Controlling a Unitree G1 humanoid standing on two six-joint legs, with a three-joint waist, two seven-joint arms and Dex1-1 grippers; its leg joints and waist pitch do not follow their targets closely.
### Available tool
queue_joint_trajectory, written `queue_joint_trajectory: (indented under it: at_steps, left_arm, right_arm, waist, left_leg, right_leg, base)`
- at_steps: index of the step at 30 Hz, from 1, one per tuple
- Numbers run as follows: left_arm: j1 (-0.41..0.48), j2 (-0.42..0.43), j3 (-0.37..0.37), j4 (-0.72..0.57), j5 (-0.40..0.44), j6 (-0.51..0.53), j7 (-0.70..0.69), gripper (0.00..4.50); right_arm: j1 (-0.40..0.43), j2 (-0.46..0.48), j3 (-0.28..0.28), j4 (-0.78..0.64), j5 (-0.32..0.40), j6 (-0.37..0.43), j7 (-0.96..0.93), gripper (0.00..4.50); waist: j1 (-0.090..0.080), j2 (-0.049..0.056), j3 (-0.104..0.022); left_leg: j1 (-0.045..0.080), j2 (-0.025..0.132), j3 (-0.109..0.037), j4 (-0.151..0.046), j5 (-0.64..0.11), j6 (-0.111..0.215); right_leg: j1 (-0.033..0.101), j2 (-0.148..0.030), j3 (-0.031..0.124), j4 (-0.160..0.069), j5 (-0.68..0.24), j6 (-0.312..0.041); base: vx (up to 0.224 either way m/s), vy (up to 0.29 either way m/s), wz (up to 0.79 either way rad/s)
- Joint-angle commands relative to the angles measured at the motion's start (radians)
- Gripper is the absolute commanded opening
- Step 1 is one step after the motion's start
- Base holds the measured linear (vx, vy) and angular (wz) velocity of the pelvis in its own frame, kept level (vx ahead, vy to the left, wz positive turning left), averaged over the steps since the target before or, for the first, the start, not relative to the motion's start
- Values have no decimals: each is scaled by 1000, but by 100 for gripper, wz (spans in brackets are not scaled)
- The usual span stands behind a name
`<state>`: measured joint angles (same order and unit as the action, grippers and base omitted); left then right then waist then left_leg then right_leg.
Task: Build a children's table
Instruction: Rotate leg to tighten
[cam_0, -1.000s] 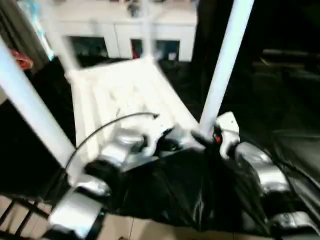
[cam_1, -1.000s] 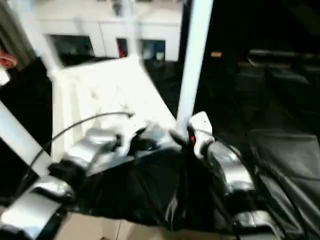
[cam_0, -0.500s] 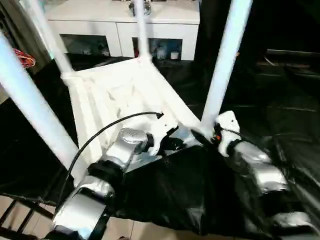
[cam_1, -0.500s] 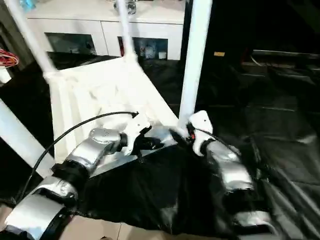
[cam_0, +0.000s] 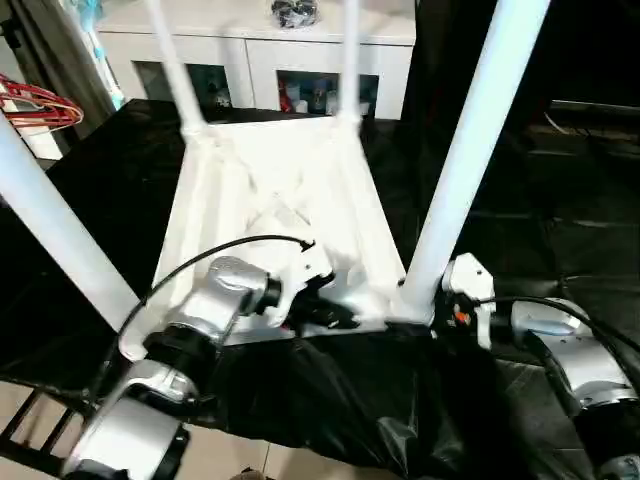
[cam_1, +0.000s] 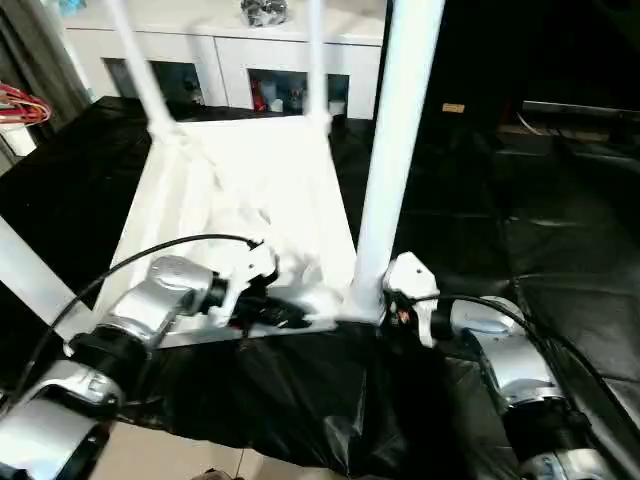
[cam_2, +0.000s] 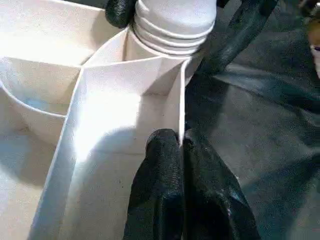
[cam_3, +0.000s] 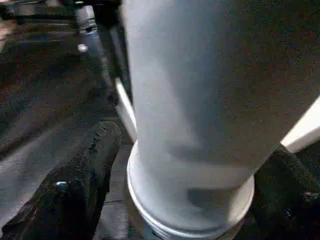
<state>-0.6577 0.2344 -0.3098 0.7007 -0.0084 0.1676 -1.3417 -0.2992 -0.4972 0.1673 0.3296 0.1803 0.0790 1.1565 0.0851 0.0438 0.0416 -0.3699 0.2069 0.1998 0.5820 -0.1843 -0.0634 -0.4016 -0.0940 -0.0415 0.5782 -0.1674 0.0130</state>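
The children's table (cam_0: 280, 190) lies upside down on black sheeting, ribbed underside up, with four white legs standing in its corner sockets. The near right leg (cam_0: 470, 150) rises from the corner closest to both grippers. My left gripper (cam_2: 181, 137) is shut on the thin rim wall (cam_2: 181, 100) beside that socket, and it reaches in from the left (cam_0: 335, 318). My right gripper (cam_3: 195, 145) stands open around the base of that leg, one black finger (cam_3: 85, 170) on each side with small gaps. The near left leg (cam_0: 50, 240) stands tall at the left.
A white cabinet (cam_0: 260, 40) with glass-fronted compartments stands behind the table. Black sheeting (cam_0: 560, 230) covers the surface all around and hangs over the near edge. A red wire object (cam_0: 30, 100) sits at the far left. A dark metal frame (cam_0: 30, 440) shows at the bottom left.
The table has swung, so its far legs have shifted. Both grippers stay at the table's near right corner, the left still pinching the rim.
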Motion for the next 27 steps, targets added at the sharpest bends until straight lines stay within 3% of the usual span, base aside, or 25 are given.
queue_joint_trajectory:
  at_steps: [1, 4, 11, 15, 17, 18, 20, 24, 27]
  left_arm:
    - [-10, -11, -6, -42, -44, -4, -30, 0]
    - [-12, -3, -7, -42, -42, 0, -48, 0]
    - [-8, -4, -3, -44, -41, 2, -57, 0]
    - [-11, -31, 22, -27, -36, 1, 27, 0]
    - [-20, -54, 40, -10, -28, 9, 104, 0]
    - [-23, -60, 44, -5, -25, 11, 123, 0]
    - [-35, -92, 66, 17, -15, 22, 223, 0]
    - [-46, -145, 78, 35, 9, 32, 364, 0]
    - [-50, -188, 80, 43, 35, 46, 478, 0]
  right_arm:
    - [23, 2, 71, -25, 4, 24, 68, 343]
    - [27, -5, 78, -40, 7, 31, 82, 314]
    - [35, 8, 80, -48, 11, 50, 82, 274]
    - [29, 61, 49, -8, 3, 38, -10, 271]
    - [8, 104, 25, 42, -22, 27, -121, 270]
    - [1, 116, 19, 57, -30, 24, -151, 270]
    - [-31, 170, -9, 125, -59, 16, -288, 270]
    - [-76, 261, -47, 211, -80, 26, -470, 269]
    - [-107, 328, -53, 263, -114, 15, -596, 269]
  waist:
    - [0, -16, -60]
    - [4, -16, -60]
    - [6, -18, -59]
    - [5, -19, -58]
    - [0, -20, -57]
    - [-8, -20, -52]
    - [-20, -22, -52]
    - [-38, -26, -50]
    - [-47, -25, -49]
  left_leg:
    - [13, 26, -7, -66, -208, 88]
    - [13, 26, -6, -65, -197, 87]
    - [13, 25, -7, -67, -211, 72]
    - [12, 23, -7, -67, -209, 72]
    - [10, 22, -8, -68, -223, 61]
    - [13, 19, -10, -73, -258, 40]
    - [11, 15, -13, -75, -272, 20]
    - [13, 12, -16, -76, -306, 20]
    - [13, 12, -17, -77, -308, 17]
  right_leg:
    - [44, -40, 23, -55, -193, -265]
    - [44, -39, 23, -52, -165, -274]
    - [44, -41, 23, -55, -204, -261]
    - [44, -41, 23, -55, -202, -260]
    - [43, -42, 22, -58, -235, -252]
    - [39, -43, 21, -67, -313, -232]
    - [39, -43, 20, -72, -371, -207]
    - [35, -42, 18, -85, -450, -172]
    - [33, -40, 16, -87, -459, -167]
  base:
    - [0, 0, 0]
    - [0, 0, 0]
    - [0, 0, 0]
    - [0, 0, 0]
    - [0, 0, 0]
    - [0, 0, 0]
    - [0, 0, 0]
    - [0, 0, 0]
    - [0, 0, 0]
